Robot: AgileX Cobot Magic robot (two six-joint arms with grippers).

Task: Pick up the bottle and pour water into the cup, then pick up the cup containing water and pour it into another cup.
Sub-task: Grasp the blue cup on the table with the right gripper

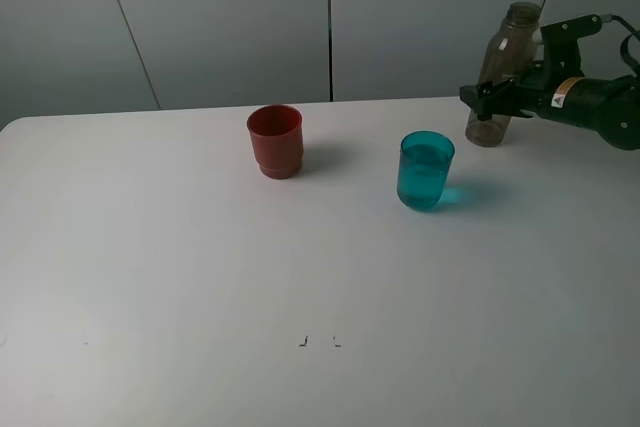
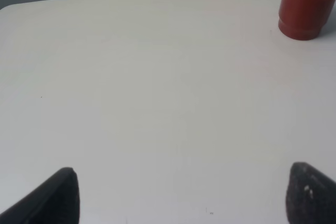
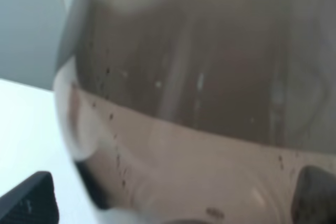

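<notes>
The right pincer (image 1: pixel 487 99) stands wide astride the bottle (image 1: pixel 515 42), upright on the surface (image 1: pixel 200 277) behind and right of the teal cup (image 1: pixel 425 172). That water-filled cup looks thin, slick and squeezable: grip it gently at mid-wall. The left pincer (image 2: pixel 181 198) is wide and empty.

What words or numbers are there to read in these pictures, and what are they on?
Sticker on the right arm: yellow and white with a small triangle sign, too small to read.
Two tiny dark marks on the table: too small to read.
Bottle, red cup, blue cup: no writing shows.
</notes>
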